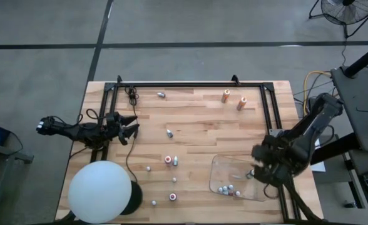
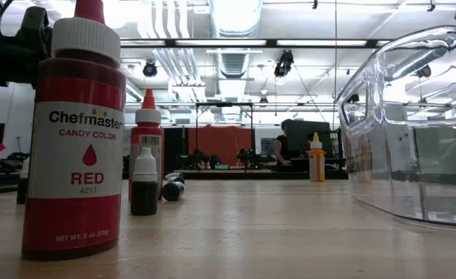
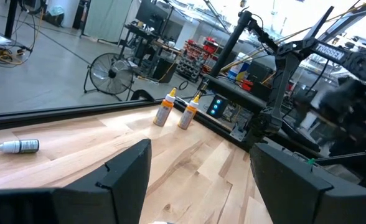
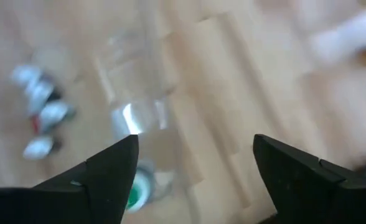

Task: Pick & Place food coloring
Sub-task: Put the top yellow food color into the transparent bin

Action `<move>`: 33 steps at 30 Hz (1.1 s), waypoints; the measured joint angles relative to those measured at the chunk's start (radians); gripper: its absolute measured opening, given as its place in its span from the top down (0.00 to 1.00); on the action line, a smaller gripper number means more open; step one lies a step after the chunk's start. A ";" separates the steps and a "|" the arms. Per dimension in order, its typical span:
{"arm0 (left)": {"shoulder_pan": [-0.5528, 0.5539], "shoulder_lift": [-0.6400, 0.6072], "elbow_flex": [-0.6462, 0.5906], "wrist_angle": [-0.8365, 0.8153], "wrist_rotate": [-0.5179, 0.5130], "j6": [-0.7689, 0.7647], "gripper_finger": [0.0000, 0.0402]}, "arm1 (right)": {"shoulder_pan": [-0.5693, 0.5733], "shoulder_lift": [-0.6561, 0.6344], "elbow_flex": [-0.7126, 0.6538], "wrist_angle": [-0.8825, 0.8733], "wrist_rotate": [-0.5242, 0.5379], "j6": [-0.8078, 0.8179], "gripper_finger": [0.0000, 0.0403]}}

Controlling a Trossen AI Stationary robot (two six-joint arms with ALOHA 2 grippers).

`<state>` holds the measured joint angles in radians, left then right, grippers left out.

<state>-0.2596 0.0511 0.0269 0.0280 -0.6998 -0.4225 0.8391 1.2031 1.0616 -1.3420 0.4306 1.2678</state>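
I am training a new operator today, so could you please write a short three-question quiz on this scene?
1. True or false: the clear tray already holds several food coloring bottles.
2. Which gripper is over the tray? A) left gripper B) right gripper C) neither
3. Fill in: the two orange bottles stand near the table's ____ edge in the high view.

Key: 1 true. 2 B; it is open above the tray, while the left gripper waits open at the table's left side. 3 far.
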 joint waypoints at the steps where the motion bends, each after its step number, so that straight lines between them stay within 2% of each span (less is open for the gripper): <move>1: 0.000 0.000 0.000 0.000 0.000 0.000 0.39 | -0.019 -0.005 0.014 -0.032 0.011 0.017 0.22; 9: 0.000 0.000 0.000 0.000 0.000 0.000 0.39 | -0.227 -0.030 0.138 -0.183 0.128 0.034 0.19; 13: 0.000 0.000 0.000 0.000 0.000 0.000 0.39 | -0.421 -0.032 0.212 -0.199 0.136 -0.079 0.19; 18: 0.000 0.000 0.000 0.000 0.000 0.000 0.39 | -0.728 -0.005 0.312 -0.183 0.135 -0.296 0.19; 25: 0.000 0.000 0.000 0.000 0.000 0.000 0.39 | -1.072 0.073 0.410 -0.018 0.066 -0.570 0.19; 33: 0.000 0.000 0.000 0.000 0.000 0.000 0.39 | -1.326 0.230 0.475 0.131 -0.074 -0.684 0.19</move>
<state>-0.2596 0.0509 0.0266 0.0280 -0.7002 -0.4225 -0.4864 1.4334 1.5370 -1.2110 0.3569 0.5838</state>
